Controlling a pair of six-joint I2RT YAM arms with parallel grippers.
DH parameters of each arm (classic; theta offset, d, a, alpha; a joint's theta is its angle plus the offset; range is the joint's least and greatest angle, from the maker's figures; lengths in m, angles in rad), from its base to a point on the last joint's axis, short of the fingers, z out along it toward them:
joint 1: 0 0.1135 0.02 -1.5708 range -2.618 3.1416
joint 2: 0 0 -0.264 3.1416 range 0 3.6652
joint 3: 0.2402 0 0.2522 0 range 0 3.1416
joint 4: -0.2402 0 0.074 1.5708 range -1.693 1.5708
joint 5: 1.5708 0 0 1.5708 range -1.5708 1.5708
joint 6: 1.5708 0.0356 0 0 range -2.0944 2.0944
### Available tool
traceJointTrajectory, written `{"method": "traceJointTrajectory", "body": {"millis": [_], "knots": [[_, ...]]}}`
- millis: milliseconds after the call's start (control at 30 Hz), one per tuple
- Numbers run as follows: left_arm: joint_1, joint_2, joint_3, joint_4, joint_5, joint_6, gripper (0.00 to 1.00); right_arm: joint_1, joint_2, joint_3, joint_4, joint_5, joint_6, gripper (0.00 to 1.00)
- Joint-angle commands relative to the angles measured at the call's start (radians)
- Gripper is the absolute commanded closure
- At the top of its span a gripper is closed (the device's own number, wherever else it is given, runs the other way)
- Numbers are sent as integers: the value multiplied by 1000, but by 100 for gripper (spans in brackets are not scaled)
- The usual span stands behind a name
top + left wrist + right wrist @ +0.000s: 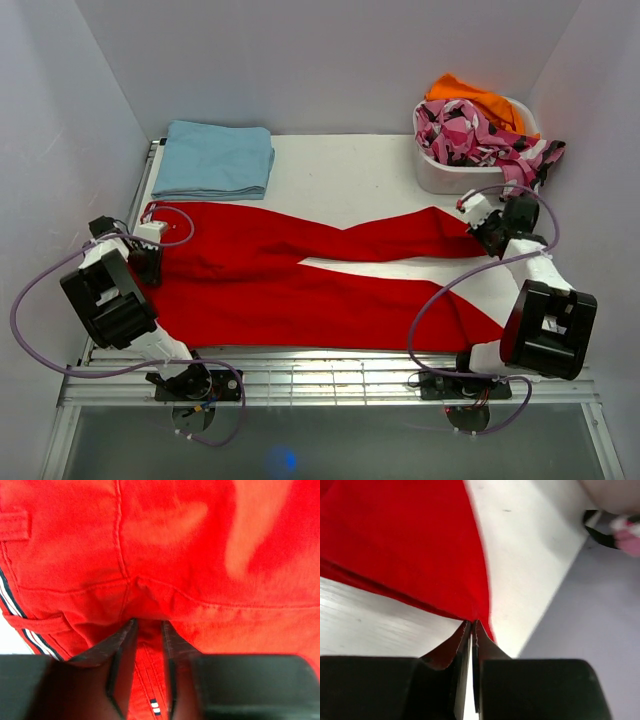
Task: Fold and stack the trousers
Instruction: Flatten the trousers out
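The red trousers (300, 285) lie flat across the white worktop (350, 175), waist at the left, both legs running to the right and parting into a narrow V; the far leg ends near the right arm, the near leg reaches the front right; the left end effector (148, 625) sits at the waistband, its jaws only a little apart, pinching a fold of red fabric between them; the right end effector (472, 625) is at the hem of the far leg, closed tight on the corner of the cloth; a folded light blue cloth (213, 160) lies at the back left, just beyond the waist; a white tub (450, 178) at the back right holds a patterned garment (470, 135) and an orange cloth (470, 95).
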Motion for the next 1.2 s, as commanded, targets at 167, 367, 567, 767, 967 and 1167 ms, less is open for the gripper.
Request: {"method": "traceJointTrajectory", "body": {"millis": [167, 367, 567, 767, 967, 1167], "knots": [[33, -74, -48, 28, -36, 20, 76, -306, 143, 466, -495, -204, 3, 92], [39, -34, -51, 42, -50, 14, 80, -391, 292, 515, -541, -166, -6, 92], [42, -6, -18, 24, -48, 5, 82, -394, 360, 557, -584, -180, 66, 92], [41, 0, -5, 5, -19, 6, 78, -395, 349, 607, -690, -183, 34, 69], [41, -1, -9, -18, 7, 2, 75, -424, 248, 585, -665, -157, -131, 24], [41, -5, -11, -24, 12, 5, 75, -441, 135, 434, -664, -243, -409, 23]]}}
